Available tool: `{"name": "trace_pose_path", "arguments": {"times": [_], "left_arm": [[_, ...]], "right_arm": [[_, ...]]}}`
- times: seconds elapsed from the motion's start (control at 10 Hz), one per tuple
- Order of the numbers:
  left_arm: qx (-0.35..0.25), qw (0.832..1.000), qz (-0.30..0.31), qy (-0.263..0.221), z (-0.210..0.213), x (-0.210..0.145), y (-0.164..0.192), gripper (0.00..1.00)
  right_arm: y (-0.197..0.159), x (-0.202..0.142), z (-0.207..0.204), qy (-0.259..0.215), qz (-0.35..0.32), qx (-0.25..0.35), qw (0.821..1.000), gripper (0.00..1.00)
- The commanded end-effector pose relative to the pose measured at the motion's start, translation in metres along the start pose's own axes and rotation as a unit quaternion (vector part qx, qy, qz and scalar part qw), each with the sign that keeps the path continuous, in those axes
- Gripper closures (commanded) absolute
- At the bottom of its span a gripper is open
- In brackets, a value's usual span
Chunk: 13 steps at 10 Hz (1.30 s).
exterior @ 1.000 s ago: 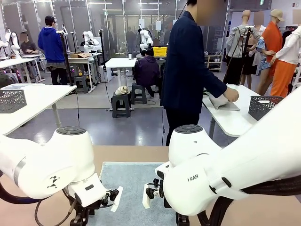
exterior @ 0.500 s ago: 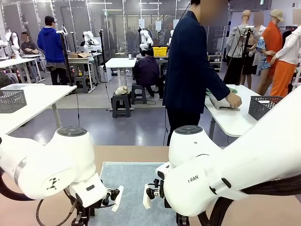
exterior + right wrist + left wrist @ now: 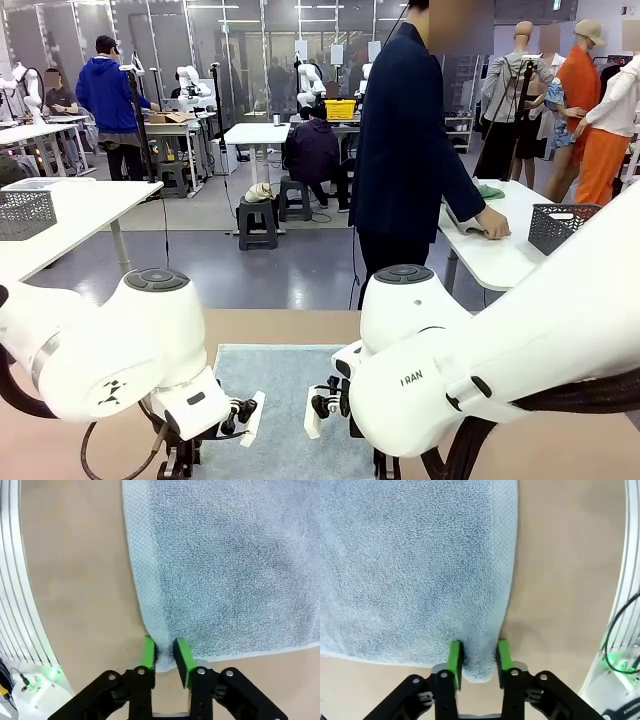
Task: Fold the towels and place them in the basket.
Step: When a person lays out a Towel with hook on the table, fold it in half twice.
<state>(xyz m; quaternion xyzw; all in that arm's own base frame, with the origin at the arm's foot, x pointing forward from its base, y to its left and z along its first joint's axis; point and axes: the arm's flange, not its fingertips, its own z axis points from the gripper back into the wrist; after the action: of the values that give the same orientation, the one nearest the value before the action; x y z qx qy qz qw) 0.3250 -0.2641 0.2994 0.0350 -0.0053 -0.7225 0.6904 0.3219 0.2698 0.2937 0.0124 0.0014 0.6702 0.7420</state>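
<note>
**Both grippers clamped on the towel's corners**

I had the grey-blue square terry towel [image 3: 283, 395] lying flat on the tan tabletop [image 3: 270, 325], midway between the two arms and towards the near edge. Through the left wrist camera I saw the left gripper [image 3: 479, 662] with its green pads drawn in tight on one corner of the towel, the hem bunched up between them. The right gripper [image 3: 165, 660] was the same on another corner, with its pads nearly together and a fold of terry pinched between them. The rest of the cloth lay spread smooth on the table, away from both grippers.

Across the room, a dark grey perforated plastic basket [image 3: 562, 226] stood at the near edge of a white side table [image 3: 495, 262]. The person's hand [image 3: 491, 222] rested on a folded grey cloth [image 3: 468, 222] near it.
</note>
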Motion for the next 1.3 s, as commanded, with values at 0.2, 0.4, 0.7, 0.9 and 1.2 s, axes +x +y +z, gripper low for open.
{"name": "trace_pose_path", "arguments": {"times": [0.2,0.4,0.7,0.9,1.2], "left_arm": [[0.021,1.0,0.0,0.006,-0.007,-0.014,-0.02,1.0],[0.018,1.0,-0.005,0.002,-0.002,-0.016,-0.02,1.0],[0.029,0.999,0.001,-0.029,0.015,-0.022,-0.014,1.0],[0.037,0.999,0.011,-0.029,0.031,-0.024,-0.003,1.0],[0.048,0.998,0.012,-0.031,0.05,-0.024,0.018,1.0]], "right_arm": [[0.002,-0.002,-0.008,0.015,-0.016,-0.004,1.0,1.0],[0.003,-0.002,-0.006,0.02,-0.012,-0.006,1.0,1.0],[-0.001,0.0,0.009,0.003,-0.01,-0.018,1.0,1.0],[-0.012,-0.001,0.028,0.002,-0.015,-0.032,0.999,1.0],[-0.034,0.002,0.058,-0.003,-0.023,-0.064,0.998,1.0]]}}
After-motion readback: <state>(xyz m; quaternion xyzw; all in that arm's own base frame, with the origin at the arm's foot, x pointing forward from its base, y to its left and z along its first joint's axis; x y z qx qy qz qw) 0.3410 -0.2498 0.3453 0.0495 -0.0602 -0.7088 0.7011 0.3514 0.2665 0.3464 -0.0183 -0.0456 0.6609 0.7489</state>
